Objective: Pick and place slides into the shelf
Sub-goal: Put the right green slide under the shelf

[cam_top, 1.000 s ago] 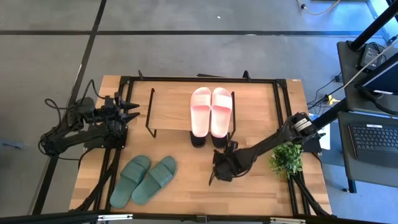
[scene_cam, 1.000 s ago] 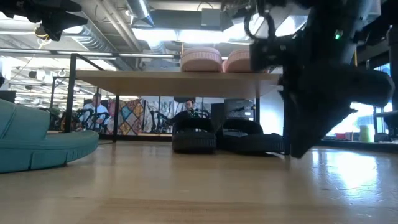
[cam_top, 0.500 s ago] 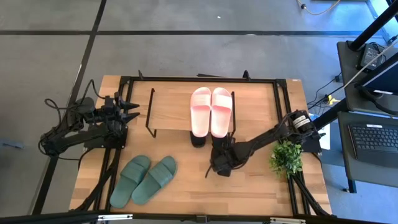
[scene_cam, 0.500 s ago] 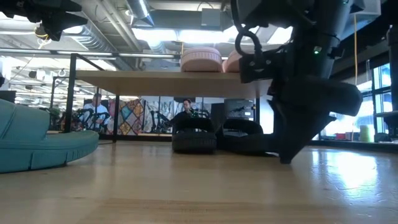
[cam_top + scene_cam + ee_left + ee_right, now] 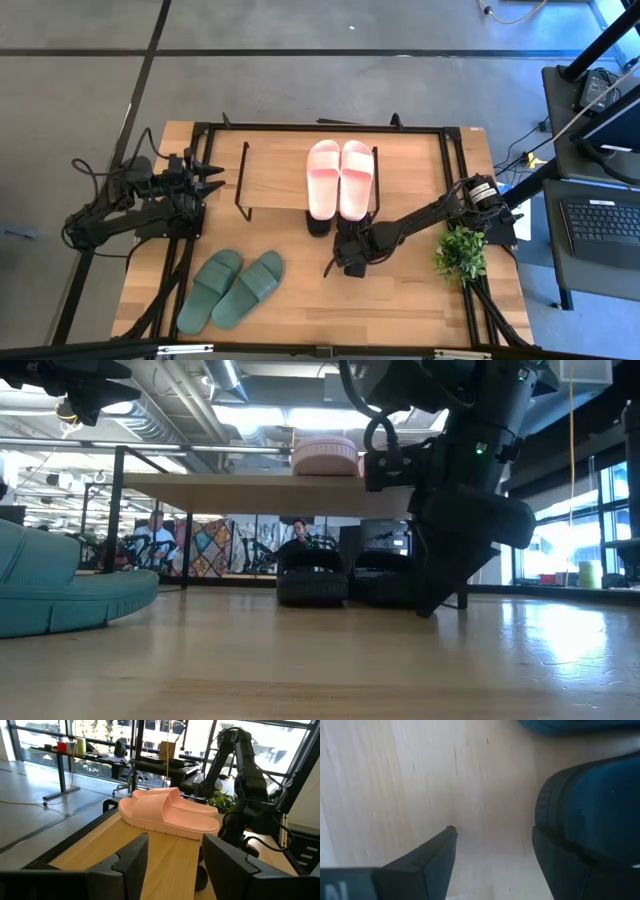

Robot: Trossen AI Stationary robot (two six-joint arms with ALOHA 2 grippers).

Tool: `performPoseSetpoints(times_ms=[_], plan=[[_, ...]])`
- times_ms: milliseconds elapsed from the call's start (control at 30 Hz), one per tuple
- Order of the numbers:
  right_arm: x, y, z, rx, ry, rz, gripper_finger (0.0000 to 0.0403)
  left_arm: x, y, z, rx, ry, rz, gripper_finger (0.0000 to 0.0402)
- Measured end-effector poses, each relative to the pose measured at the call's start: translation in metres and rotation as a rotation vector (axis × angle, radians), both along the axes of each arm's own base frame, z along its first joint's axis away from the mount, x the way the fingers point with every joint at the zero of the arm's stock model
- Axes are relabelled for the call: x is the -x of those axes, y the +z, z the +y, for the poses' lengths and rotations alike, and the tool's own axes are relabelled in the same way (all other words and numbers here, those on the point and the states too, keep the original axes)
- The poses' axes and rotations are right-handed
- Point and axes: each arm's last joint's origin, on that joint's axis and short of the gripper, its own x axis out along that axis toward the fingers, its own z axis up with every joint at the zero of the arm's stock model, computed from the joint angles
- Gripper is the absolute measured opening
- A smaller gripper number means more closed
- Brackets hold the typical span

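Light wood tabletop point(image 5: 400, 300) with a black frame, on grey floor. Low view looks into an open workspace: ceiling ducts, windows, a person point(image 5: 155, 530) seated far back. Desk with a keyboard point(image 5: 603, 225) off the table's right side.

Right arm reaches diagonally from the table's right edge in to centre, wrist pitched down. Right gripper point(image 5: 345, 262) is low over the tabletop, just in front of the shelf point(image 5: 275, 180) and the black slides point(image 5: 320, 226). Its wrist view shows the fingers point(image 5: 420, 862) spread apart with bare wood between them, nothing held, and one finger right against the heel of a black slide.

Left arm is parked at the table's left edge, left gripper point(image 5: 212, 179) pointing at the shelf's left end. Fingers point(image 5: 132, 857) are apart and empty.

Shelf sits at the back centre of the table. Pink slides point(image 5: 339, 178) lie side by side on the right part of its top board, the left part is bare. Black slides sit under the board on the tabletop, heels poking out the front, directly below the pink pair.

Green slides point(image 5: 231, 289) are on the tabletop at front left, angled, well apart from the shelf and both grippers.

Small potted plant point(image 5: 460, 255) near the table's right edge, beside the right arm.
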Motion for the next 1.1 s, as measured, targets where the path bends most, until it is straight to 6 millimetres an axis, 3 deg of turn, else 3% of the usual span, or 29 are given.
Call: performPoseSetpoints(times_ms=[133,233,500,667,800,933,1100], plan=[[-0.001,0.002,0.001,-0.002,-0.002,0.001,0.0259,0.0,0.0,0.0,0.0,0.0,0.0,0.0179],[-0.009,0.015,0.011,-0.031,0.022,-0.044,0.0259,0.0,0.0,0.0,0.0,0.0,0.0,0.0179],[-0.022,0.085,0.059,-0.102,0.084,-0.148,0.0259,0.0,0.0,0.0,0.0,0.0,0.0,0.0179],[-0.002,0.138,0.085,-0.094,0.064,-0.074,0.0259,0.0,0.0,0.0,0.0,-0.001,0.0,0.0179],[0.018,0.171,0.1,-0.014,-0.029,-0.127,0.0259,0.0,0.0,0.0,0.0,-0.001,0.0,0.0179],[0.038,0.182,0.107,0.063,-0.07,-0.107,0.0259,0.0,0.0,0.0,0.0,0.0,0.0,0.0179],[0.056,0.173,0.108,0.238,-0.122,-0.109,0.0259,0.0,0.0,0.0,0.0,0.0,0.0,0.0179]])
